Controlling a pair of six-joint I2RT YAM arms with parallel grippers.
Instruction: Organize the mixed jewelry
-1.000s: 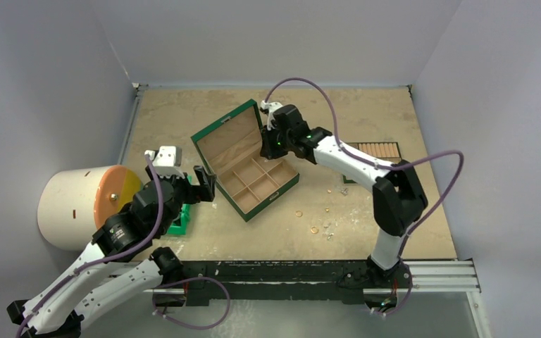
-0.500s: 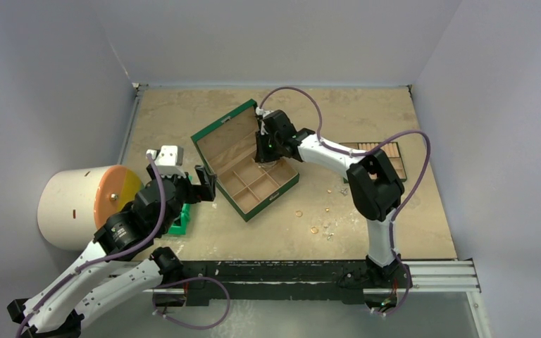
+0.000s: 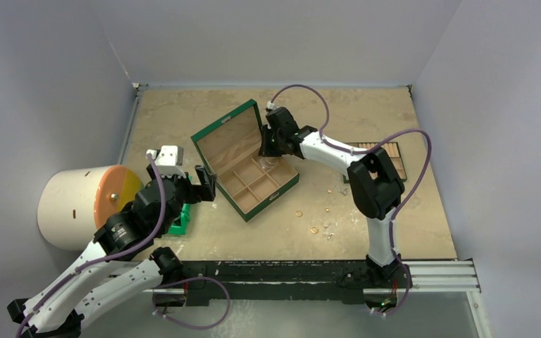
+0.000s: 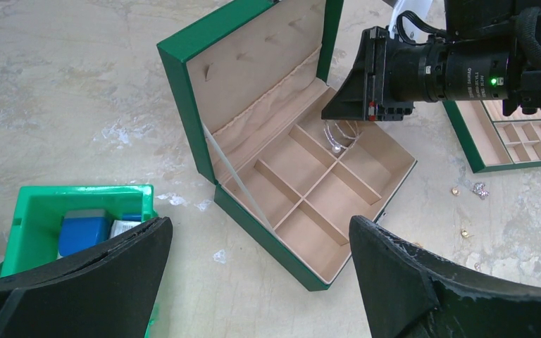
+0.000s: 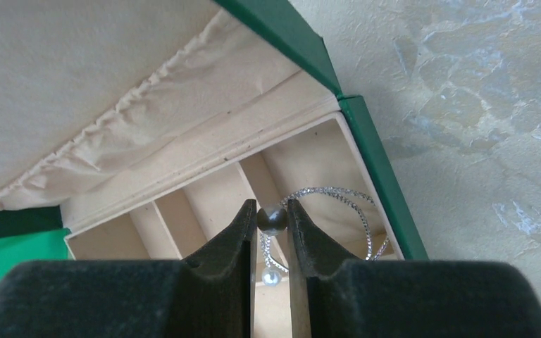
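The green box (image 3: 229, 137) stands open on the table (image 3: 366, 113). Its lid is tilted up and back, and its base is split by thin dividers into tan-lined compartments. The right gripper (image 5: 272, 213) hangs over the corner compartment at the far right end of the base, next to the hinge. Its jaws are clamped on a small round bead (image 5: 272, 220) of the silver chain (image 4: 339, 135). The chain droops below the fingers in thin loops that reach down into that compartment.

The left gripper (image 4: 257, 227) hovers near the box's left side with its jaws wide apart, holding nothing. Just under it sits a small green bin (image 4: 77, 191), which holds a blue item (image 4: 83, 229) and a pale one beside it.

To the right of the box lies a flat green tray (image 4: 513, 166) with small divided cells and a row of tan rolls. Several loose pieces (image 3: 315, 229) lie scattered on the bare table in front of the box and tray, some gold-coloured and some silvery, and none of them is inside a container. A white drum (image 3: 67, 204) with an orange end lies at the far left.
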